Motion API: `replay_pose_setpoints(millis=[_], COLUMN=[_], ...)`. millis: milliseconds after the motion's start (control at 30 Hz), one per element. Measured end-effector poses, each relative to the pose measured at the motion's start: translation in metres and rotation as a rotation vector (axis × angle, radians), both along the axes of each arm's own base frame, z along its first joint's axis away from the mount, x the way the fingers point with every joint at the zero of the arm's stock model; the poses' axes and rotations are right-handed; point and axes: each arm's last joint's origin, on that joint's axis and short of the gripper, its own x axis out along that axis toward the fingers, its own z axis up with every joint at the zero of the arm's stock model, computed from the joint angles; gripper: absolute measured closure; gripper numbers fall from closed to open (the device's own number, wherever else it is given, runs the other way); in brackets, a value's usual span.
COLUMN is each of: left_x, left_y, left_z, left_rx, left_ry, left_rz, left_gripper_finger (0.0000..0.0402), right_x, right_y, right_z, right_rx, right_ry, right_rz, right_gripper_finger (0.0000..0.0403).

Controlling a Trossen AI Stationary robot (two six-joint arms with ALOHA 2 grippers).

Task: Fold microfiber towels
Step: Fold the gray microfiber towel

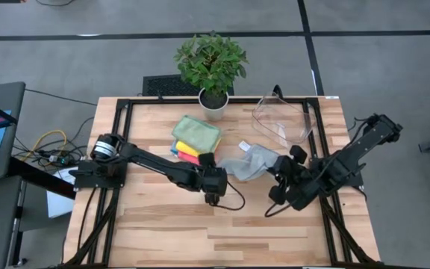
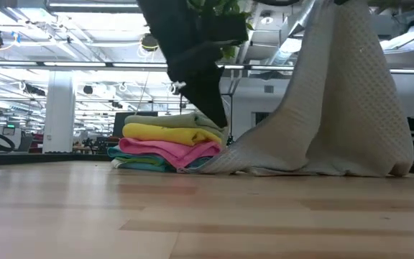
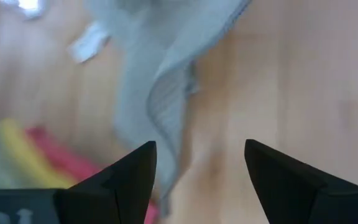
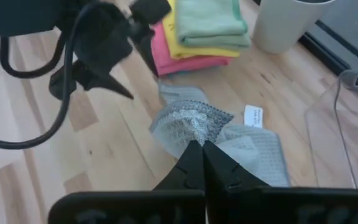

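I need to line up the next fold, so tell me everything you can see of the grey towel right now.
The grey towel is a soft, waffle-textured cloth, crumpled and partly lifted at the middle of the table. The right end effector is shut on a bunched edge and holds it up, so the cloth hangs in drapes with its lower part trailing on the wood. A small white tag shows on it. The left end effector is open beside it, not gripping. Its near edge reaches the folded stack.
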Motion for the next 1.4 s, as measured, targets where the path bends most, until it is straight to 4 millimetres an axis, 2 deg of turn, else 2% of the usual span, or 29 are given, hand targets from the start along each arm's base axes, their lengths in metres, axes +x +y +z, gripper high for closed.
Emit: replay_pose_setpoints(millis=[167, 300, 467, 600, 767, 933, 1100, 1233, 1400], left_x=[0.011, 0.014, 0.01, -0.003, -0.009, -0.008, -0.005, -0.002, 0.001], left_y=[0.023, 0.034, 0.036, 0.033, 0.031, 0.035, 0.042, 0.057, 0.07], left_z=[-0.01, -0.007, -0.012, -0.031, -0.047, -0.047, -0.047, -0.059, -0.073], left_rx=[-0.077, -0.083, -0.142, -0.178, -0.136, -0.053, -0.087, -0.106, -0.2], left_ry=[0.026, 0.015, 0.082, 0.161, 0.149, 0.145, 0.14, 0.16, 0.188], left_rz=[-0.064, -0.097, -0.166, -0.2, -0.232, -0.217, -0.303, -0.259, -0.233], left_gripper_finger=[0.0164, 0.0164, 0.0164, 0.0164, 0.0164, 0.0164, 0.0164, 0.0181, 0.0226], right_x=[-0.005, -0.006, -0.006, -0.006, -0.005, -0.003, -0.003, -0.002, -0.001], right_y=[0.0, 0.0, -0.001, -0.001, 0.001, 0.004, 0.005, 0.005, 0.009], right_z=[0.003, 0.003, 0.003, 0.003, 0.003, 0.004, 0.004, 0.005, 0.006], right_rx=[0.015, 0.005, 0.002, 0.002, 0.025, 0.061, 0.068, 0.076, 0.112], right_ry=[-0.016, -0.002, 0.001, 0.001, -0.005, -0.027, -0.033, -0.041, -0.055], right_rz=[0.007, 0.007, 0.006, 0.007, 0.009, 0.021, 0.026, 0.026, 0.044], right_gripper_finger=[0.0389, 0.0393, 0.0389, 0.039, 0.0388, 0.0388, 0.039, 0.0388, 0.0389])
